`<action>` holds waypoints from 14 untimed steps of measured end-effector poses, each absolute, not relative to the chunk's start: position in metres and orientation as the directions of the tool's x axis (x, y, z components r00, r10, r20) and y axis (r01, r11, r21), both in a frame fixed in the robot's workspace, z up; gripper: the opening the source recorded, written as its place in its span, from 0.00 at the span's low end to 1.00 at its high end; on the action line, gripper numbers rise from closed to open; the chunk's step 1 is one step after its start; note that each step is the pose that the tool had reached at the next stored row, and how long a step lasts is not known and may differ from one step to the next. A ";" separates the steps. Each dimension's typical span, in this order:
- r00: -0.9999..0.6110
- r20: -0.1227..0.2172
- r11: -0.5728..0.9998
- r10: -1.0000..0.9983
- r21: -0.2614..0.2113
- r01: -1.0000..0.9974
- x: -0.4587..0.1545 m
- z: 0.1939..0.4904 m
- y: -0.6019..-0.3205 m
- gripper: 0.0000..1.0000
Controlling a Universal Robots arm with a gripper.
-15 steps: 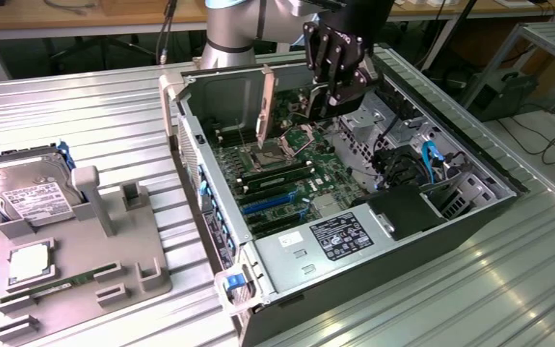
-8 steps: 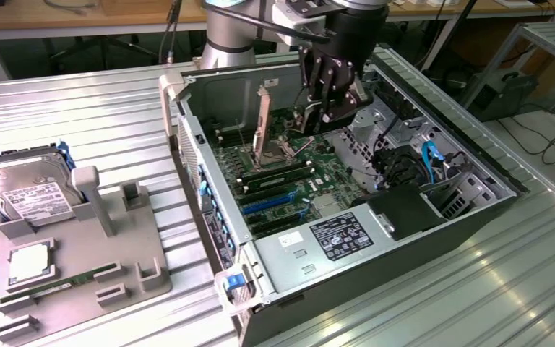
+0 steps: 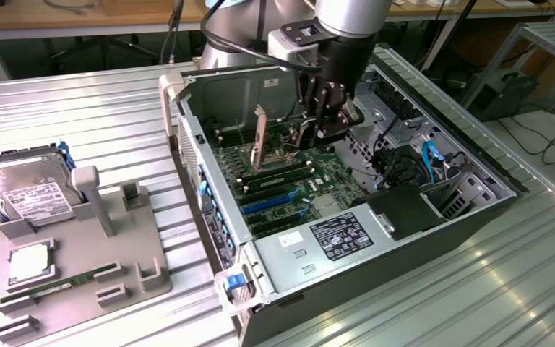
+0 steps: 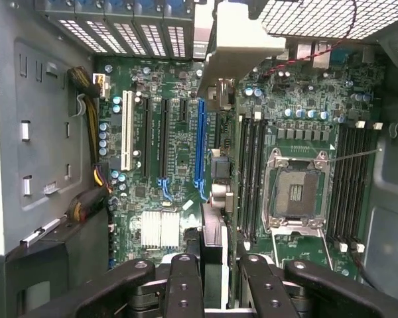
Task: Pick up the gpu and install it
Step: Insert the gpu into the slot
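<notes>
Holding gpu (image 4: pixel 213 228) edge-on inside open case (image 3: pixel 187 155), exterior view's right. Gripper (image 3: pixel 328 123) clenched on card, bracket (image 4: pixel 235 46) rearward, lined up by blue slot (image 4: pixel 199 142) for seating.

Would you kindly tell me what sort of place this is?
Probably a robotics lab or workshop: an open computer case lies on a ribbed metal table, and a hard drive stands in a grey fixture.

No text can be read. The white label (image 3: pixel 32 199) on the hard drive (image 3: pixel 9 173) and the dark label (image 3: pixel 340 238) on the power supply (image 3: pixel 292 264) carry print too fine to make out.
</notes>
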State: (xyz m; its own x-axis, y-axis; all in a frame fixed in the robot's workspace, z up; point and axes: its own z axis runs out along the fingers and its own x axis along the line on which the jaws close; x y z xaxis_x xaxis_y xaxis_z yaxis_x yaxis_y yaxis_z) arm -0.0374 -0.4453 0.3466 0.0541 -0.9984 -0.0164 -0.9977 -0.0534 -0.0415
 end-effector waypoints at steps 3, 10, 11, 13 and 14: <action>0.054 -0.016 -0.053 -0.998 -0.039 -0.998 -0.037 0.342 -0.445 0.27; 0.054 -0.016 -0.053 -0.998 -0.037 -0.998 -0.037 0.339 -0.445 0.27; 0.054 -0.016 -0.053 -0.998 -0.037 -0.998 -0.037 0.339 -0.445 0.27; 0.052 -0.016 -0.051 -0.999 -0.037 -0.998 -0.037 0.339 -0.445 0.27; 0.047 -0.017 -0.046 -0.999 -0.037 -0.998 -0.038 0.339 -0.445 0.27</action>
